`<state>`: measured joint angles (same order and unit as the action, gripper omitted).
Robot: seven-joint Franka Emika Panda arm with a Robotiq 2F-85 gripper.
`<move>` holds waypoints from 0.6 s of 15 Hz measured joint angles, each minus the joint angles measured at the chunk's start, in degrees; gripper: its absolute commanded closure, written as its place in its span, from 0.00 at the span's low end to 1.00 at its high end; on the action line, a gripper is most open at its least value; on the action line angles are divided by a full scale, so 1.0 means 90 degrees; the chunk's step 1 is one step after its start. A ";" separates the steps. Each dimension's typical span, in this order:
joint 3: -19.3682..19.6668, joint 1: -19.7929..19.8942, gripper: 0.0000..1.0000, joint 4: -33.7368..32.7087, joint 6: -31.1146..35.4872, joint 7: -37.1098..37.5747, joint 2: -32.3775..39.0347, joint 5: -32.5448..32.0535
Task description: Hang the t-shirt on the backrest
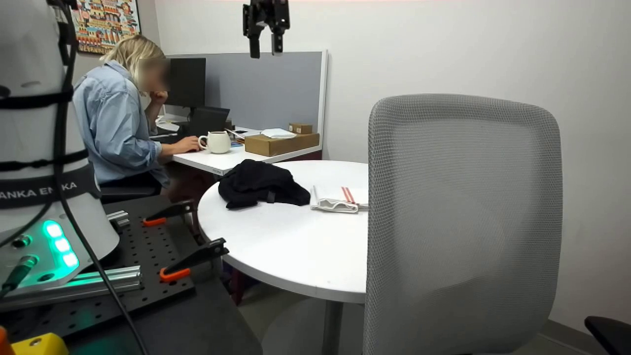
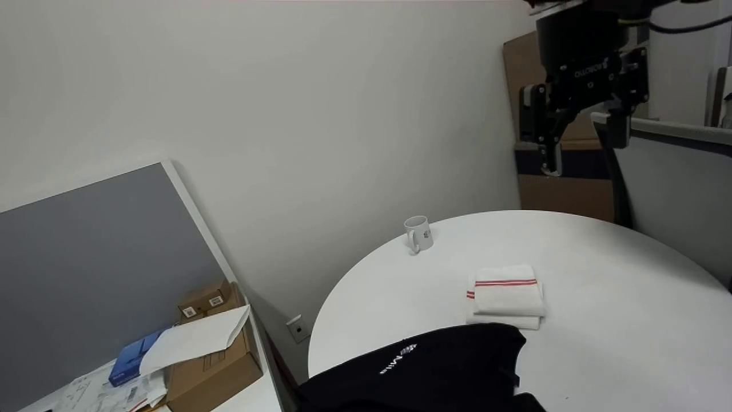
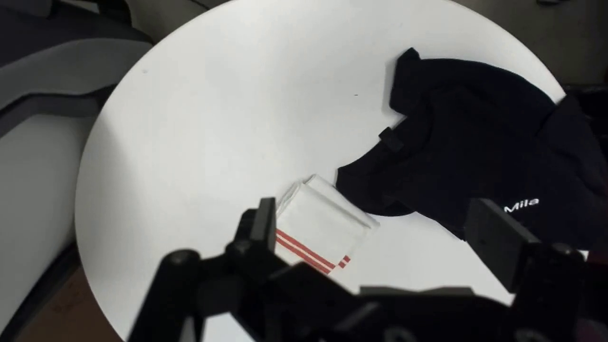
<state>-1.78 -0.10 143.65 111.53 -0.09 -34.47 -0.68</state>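
Note:
The black t-shirt (image 1: 263, 185) lies crumpled on the round white table (image 1: 296, 246). It also shows in an exterior view (image 2: 440, 366), cut off at the bottom, and at the right of the wrist view (image 3: 475, 142), with white "Mila" lettering. The grey mesh backrest (image 1: 463, 222) stands at the table's edge; it also shows in an exterior view (image 2: 675, 177) and at the left of the wrist view (image 3: 42, 175). My gripper (image 1: 266, 49) is open and empty, high above the table, in an exterior view (image 2: 584, 155) and in the wrist view (image 3: 373, 213).
A folded white towel with red stripes (image 2: 506, 297) lies beside the t-shirt. A white mug (image 2: 420, 233) stands at the table's far edge. A person (image 1: 118, 113) sits at a desk holding a cream mug (image 1: 218, 142) and cardboard boxes (image 1: 281, 143). Clamps (image 1: 197, 259) sit near the base.

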 measured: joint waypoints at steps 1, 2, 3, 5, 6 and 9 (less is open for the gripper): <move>0.0219 0.0012 0.00 -0.0202 -0.0006 -0.0452 0.0272 -0.0152; 0.0427 0.0023 0.00 -0.0429 -0.0020 -0.0904 0.0545 -0.0290; 0.0609 0.0030 0.00 -0.0665 -0.0034 -0.1342 0.0802 -0.0408; 0.0863 0.0035 0.00 -0.1084 -0.0047 -0.2160 0.1234 -0.0581; 0.0930 0.0035 0.00 -0.1246 -0.0047 -0.2520 0.1402 -0.0653; 0.0975 0.0017 0.00 -0.1479 -0.0023 -0.3481 0.1684 -0.0815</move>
<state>6.99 0.05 130.34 111.31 -31.41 -19.31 -8.02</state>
